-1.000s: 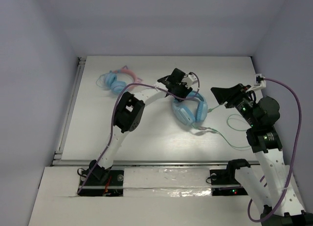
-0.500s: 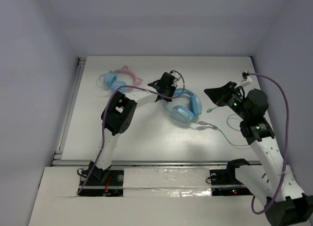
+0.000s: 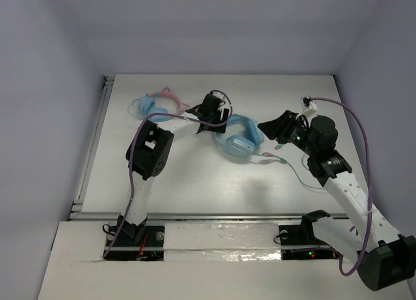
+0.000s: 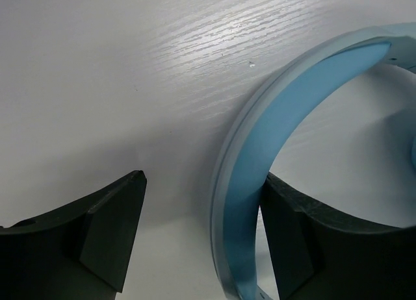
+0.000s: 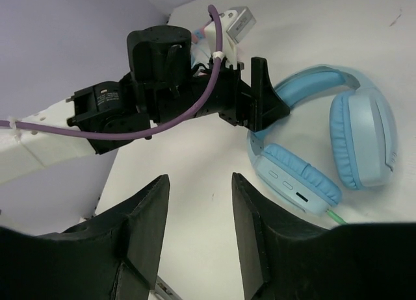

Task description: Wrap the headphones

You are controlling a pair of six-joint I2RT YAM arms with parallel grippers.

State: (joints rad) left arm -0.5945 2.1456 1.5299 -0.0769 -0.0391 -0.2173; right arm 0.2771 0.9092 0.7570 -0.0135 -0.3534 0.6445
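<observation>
The light-blue headphones [image 3: 239,139] lie mid-table, ear cups toward the front, and also show in the right wrist view [image 5: 364,144]. Their pale-green cable [image 3: 296,173] trails loosely to the right. My left gripper [image 3: 220,120] is open and straddles the headband. In the left wrist view the band [image 4: 292,112] runs between the jaws of the left gripper [image 4: 203,178] and rests against the right finger [image 4: 305,248]. My right gripper [image 3: 266,126] hovers just right of the headphones. In its own view the right gripper [image 5: 198,209] is open and empty above bare table.
The smaller blue headphones with a pink cat-ear band [image 3: 156,107] lie at the back left, just left of the left wrist. A white rail [image 3: 97,137] runs along the table's left edge. Walls enclose the back and sides.
My left gripper has moved left, and the headphones have shifted left with it. My right gripper has swung left toward the headphones. The cable trails further left.
</observation>
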